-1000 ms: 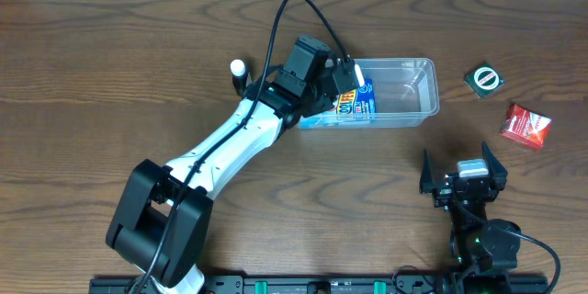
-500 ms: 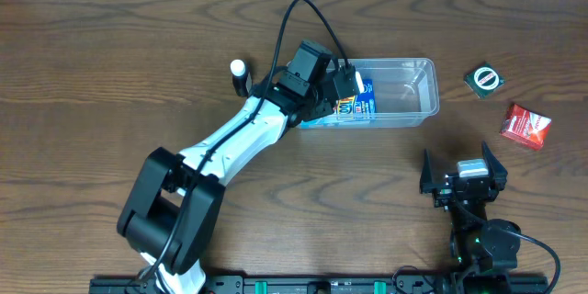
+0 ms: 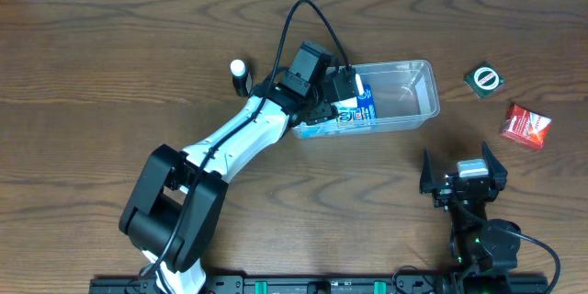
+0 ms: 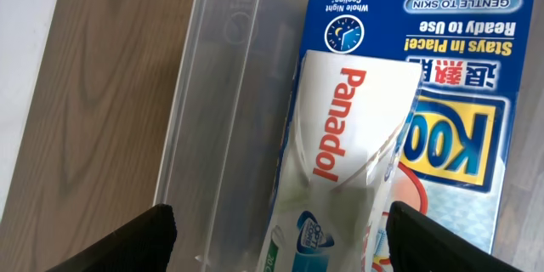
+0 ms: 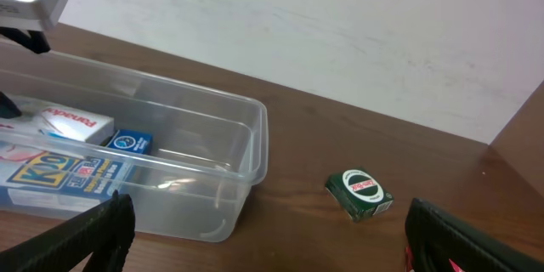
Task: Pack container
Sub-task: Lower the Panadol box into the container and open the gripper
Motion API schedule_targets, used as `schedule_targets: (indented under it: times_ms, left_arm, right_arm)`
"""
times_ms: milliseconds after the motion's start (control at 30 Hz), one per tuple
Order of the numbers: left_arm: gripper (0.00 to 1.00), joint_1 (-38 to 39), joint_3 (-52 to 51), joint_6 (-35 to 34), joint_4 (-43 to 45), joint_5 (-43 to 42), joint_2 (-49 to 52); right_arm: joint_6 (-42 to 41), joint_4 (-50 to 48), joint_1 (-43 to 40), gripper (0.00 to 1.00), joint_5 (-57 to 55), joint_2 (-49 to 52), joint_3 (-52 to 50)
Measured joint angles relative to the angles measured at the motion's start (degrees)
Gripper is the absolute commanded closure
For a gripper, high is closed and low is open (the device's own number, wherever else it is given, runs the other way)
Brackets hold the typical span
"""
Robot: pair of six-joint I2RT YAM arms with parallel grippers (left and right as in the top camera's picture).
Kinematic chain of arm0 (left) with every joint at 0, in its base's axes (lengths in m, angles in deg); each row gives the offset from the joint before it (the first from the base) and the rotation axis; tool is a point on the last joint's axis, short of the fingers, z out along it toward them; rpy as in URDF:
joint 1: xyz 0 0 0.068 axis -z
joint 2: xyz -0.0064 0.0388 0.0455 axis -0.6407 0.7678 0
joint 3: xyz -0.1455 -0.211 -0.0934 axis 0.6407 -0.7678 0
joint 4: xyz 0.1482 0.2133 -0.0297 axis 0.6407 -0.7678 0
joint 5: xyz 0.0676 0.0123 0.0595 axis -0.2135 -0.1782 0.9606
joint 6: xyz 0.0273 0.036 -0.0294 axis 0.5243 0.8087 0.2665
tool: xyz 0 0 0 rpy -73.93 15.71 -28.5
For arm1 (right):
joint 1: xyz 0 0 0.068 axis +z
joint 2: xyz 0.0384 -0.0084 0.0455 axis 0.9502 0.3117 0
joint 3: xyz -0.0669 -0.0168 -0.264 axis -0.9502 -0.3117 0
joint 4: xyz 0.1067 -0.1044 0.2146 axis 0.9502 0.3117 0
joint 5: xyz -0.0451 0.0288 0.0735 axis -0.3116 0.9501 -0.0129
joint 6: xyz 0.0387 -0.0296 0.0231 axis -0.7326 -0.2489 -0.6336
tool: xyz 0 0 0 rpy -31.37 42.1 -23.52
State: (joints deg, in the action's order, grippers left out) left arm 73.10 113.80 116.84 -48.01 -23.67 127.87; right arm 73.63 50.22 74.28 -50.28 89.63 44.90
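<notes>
One clear container [image 3: 409, 96]. Two packs lie inside it, at its left end: one blue box [image 4: 463, 127] and one white Panadol box [image 4: 348, 136] (the white one lies on top of the blue). Two small loose items sit out to the right: one green packet [image 3: 483, 79], one red packet [image 3: 525, 125]. One white-capped tube [image 3: 238, 70] stands to the left of the container.

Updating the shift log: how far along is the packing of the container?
Done: the blue Kool pack and the Panadol box lie in the container. In hand: nothing; the left gripper hangs open over the Panadol box, the right gripper is open. Left: green box, red packet, white-capped tube, all outside it.
</notes>
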Motion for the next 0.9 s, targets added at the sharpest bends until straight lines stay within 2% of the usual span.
schedule_targets:
  times_ms: [200,333,467,633,700,733,767,900]
  left_arm:
    - [0.20,0.0,0.0,-1.8,0.1,0.0,-1.3]
    - [0.21,0.0,0.0,-8.2,1.3,2.2,-6.7]
    - [0.39,0.0,0.0,-20.1,-1.0,8.5,-14.8]
    - [0.58,-0.2,0.1,-35.4,-13.0,15.8,-22.2]
    - [0.71,-0.3,0.1,-41.6,-19.3,17.6,-23.3]
    - [0.86,-0.4,0.1,-45.1,-22.7,18.4,-23.5]
    - [0.94,-0.7,0.1,-49.1,-26.0,19.3,-23.5]
    - [0.94,-2.1,0.0,-59.4,-36.3,20.0,-23.1]
  right_arm:
    - [0.0,0.0,0.0,0.01,0.0,0.0,0.0]
    - [0.0,0.0,0.0,0.01,0.0,0.0,0.0]
    - [0.0,0.0,0.0,0.01,0.0,0.0,0.0]
    - [0.0,0.0,0.0,0.01,0.0,0.0,0.0]
    - [0.0,0.0,0.0,0.01,0.0,0.0,0.0]
    - [0.0,0.0,0.0,0.01,0.0,0.0,0.0]
    - [0.0,0.0,0.0,0.01,0.0,0.0,0.0]
    - [0.0,0.0,0.0,0.01,0.0,0.0,0.0]
